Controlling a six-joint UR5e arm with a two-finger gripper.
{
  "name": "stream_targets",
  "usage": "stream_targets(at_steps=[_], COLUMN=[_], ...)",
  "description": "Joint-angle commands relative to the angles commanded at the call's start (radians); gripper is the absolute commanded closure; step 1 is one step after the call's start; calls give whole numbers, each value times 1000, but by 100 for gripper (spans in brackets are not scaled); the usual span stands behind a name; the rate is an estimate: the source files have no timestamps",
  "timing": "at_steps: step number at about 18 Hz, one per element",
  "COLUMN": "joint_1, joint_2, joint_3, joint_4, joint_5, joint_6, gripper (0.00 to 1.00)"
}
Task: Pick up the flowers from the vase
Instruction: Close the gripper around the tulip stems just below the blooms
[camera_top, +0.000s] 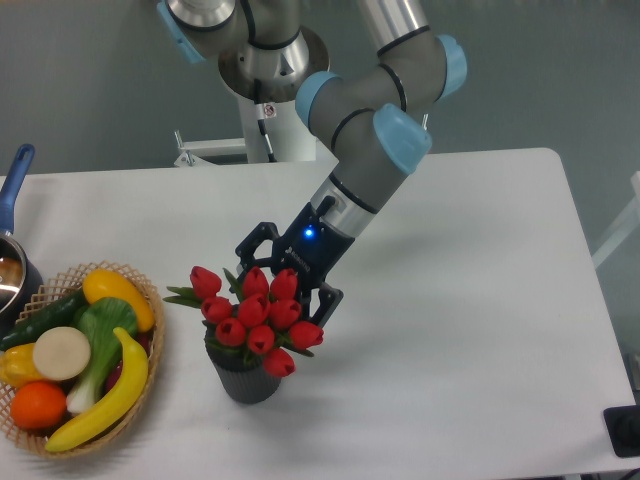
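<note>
The black two-finger gripper (283, 279), jaws open, straddles the red tulip bunch (255, 313) standing in the dark grey ribbed vase (243, 381).

Probably a lab: arm (375, 110) bolted at white table (480, 300).

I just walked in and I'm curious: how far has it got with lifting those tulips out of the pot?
Done: the gripper is lined up, open, just behind the top of the flowers. In hand: closing in on the bunch; the fingers straddle the rear buds without visibly clamping. Left: gripping and lifting, since the flowers sit in the vase.
</note>
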Motion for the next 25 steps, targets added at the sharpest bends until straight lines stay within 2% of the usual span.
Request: stream_targets(at_steps=[5, 23, 24, 25], joint_1=[-2, -14, -14, -14], joint_2=[-14, -58, -58, -58], joint_3=[3, 40, 40, 40], joint_4=[5, 6, 9, 17], joint_5=[-47, -74, -74, -74], joint_6=[2, 3, 3, 3], gripper=[0, 0, 1, 7])
